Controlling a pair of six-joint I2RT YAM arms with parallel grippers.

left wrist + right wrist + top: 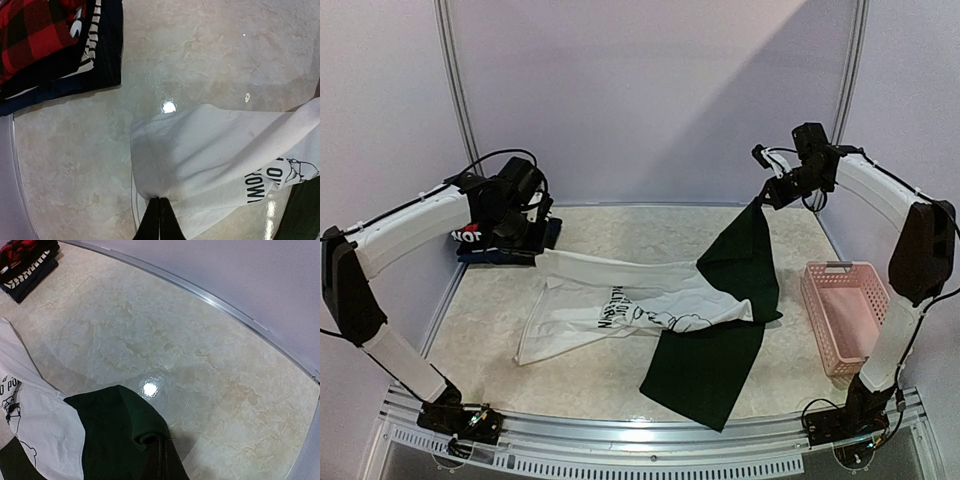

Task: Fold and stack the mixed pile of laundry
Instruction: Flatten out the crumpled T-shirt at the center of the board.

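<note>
Pinching soft white printed tee (215, 145), left gripper (159, 220); right gripper (161, 462) clamps dark green cloth (110, 425); shallow bites could slip when stretched.

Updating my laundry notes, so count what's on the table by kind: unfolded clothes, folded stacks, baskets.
Unfolded clothes: 1, the white-and-dark-green tee
Folded stacks: 1, the folded stack with red plaid on top
Baskets: 1, the pink basket
Total: 3
</note>
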